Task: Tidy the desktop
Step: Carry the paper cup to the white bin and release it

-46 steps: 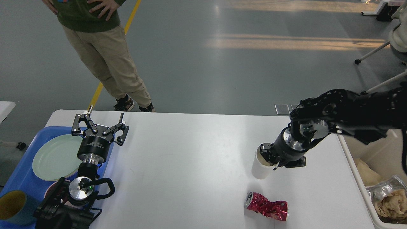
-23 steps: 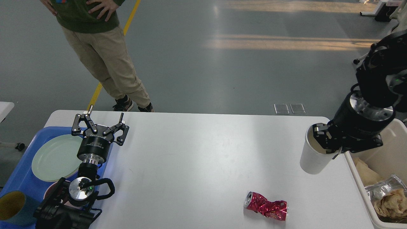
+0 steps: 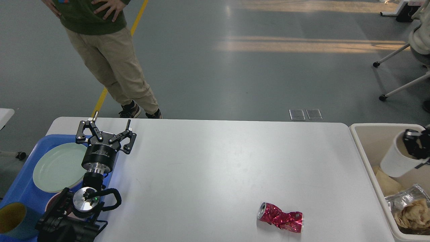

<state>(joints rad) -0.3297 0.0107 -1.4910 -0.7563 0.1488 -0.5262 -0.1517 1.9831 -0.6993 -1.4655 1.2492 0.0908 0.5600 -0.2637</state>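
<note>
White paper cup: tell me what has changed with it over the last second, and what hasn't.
The right gripper lifted the white paper cup off the desktop and carried it right; it now hangs over the cream bin, jaws still gripping its rim. The crushed red can, left gripper and blue tray stayed put.

Can [image 3: 281,222] on desktop [image 3: 215,161], near-right.

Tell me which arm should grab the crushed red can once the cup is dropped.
Right, probably. The crushed red can lies on the desktop's right half, near the cream bin where the right gripper holds the paper cup. The open left gripper sits far left.
</note>
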